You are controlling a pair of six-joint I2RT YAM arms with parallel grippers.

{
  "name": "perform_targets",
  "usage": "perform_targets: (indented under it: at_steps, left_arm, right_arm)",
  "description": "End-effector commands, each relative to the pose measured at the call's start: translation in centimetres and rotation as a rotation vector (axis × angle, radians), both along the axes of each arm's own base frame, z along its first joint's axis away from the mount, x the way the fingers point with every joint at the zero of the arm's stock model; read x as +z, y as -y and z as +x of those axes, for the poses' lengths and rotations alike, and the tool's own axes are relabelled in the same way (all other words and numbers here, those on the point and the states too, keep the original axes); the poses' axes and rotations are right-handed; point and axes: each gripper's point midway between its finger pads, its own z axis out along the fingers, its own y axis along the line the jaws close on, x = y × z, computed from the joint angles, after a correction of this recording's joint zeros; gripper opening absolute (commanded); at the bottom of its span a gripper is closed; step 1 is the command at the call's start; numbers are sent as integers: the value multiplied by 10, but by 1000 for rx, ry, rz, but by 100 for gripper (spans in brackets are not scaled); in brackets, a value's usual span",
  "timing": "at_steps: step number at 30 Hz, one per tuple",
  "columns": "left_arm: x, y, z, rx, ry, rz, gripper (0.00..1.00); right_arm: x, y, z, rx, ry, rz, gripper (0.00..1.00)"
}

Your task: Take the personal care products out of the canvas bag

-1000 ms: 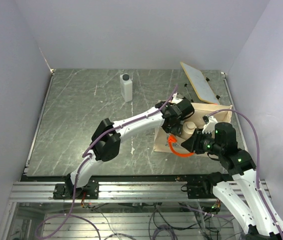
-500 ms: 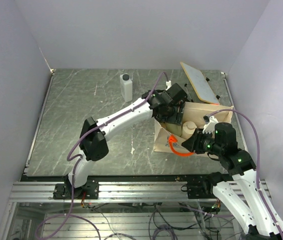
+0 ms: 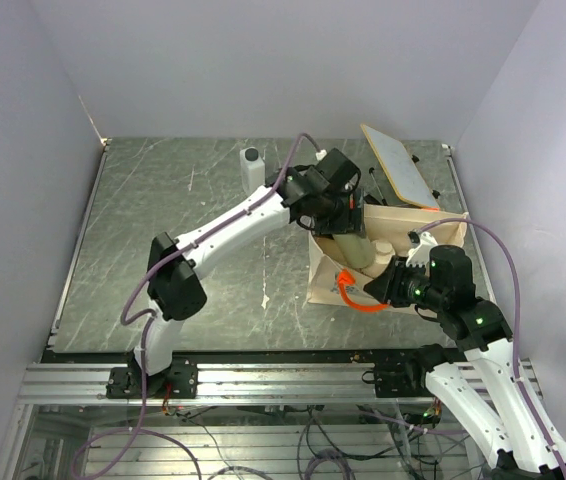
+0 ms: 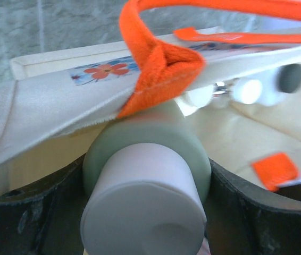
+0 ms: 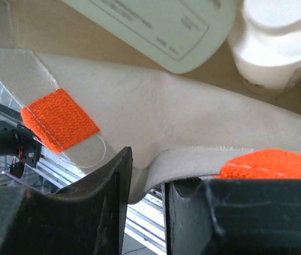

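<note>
Canvas first, nearest the arm bases. The right pincer (image 5: 146, 183) is closed on a fold of the near rim of the canvas bag (image 3: 395, 232), lower right of the overhead view. An orange handle (image 5: 267, 164) sits just beside the grip, with the orange tab (image 5: 60, 119) to its left.

The left pincer (image 4: 145, 223) is clamped on the olive-green cylinder (image 4: 140, 149), one finger each side, beige cap (image 4: 145, 207) toward the lens. The cylinder is at the bag's left rim, raised but not clear of the mouth.

Risks:
- An orange strap loop (image 4: 161, 64) hangs on the bag's near rim, close to the cylinder's far end.
- A straight pull could drag the bag along the counter (image 3: 163, 230) or tug the cloth out of the right grip.
- The smooth round body could twist loose.

Inside the bag is a cream round bottle (image 5: 278, 42). Deeper caps are blurred.

Farther off, a white bottle (image 3: 253, 172) stands upright at upper centre, well apart. A tan board (image 3: 400, 165) leans behind the bag, probably no obstacle.
</note>
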Motion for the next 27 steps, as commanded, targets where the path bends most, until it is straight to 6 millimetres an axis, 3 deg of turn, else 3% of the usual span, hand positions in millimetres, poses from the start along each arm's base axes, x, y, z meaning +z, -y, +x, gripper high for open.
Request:
perform_targets:
  at_steps: [1, 14, 20, 27]
  left_arm:
    - [128, 23, -3, -16, 31, -438, 7]
    - [218, 10, 10, -42, 119, -708, 7]
    - [246, -29, 37, 41, 217, -720, 7]
    - [242, -103, 76, 222, 296, -604, 7]
  right_arm:
    - [-3, 3, 0, -12, 5, -19, 27]
    - [-4, 3, 0, -5, 5, -20, 27]
    - [-4, 2, 0, 0, 5, -20, 27]
    - [-5, 2, -1, 6, -1, -21, 27]
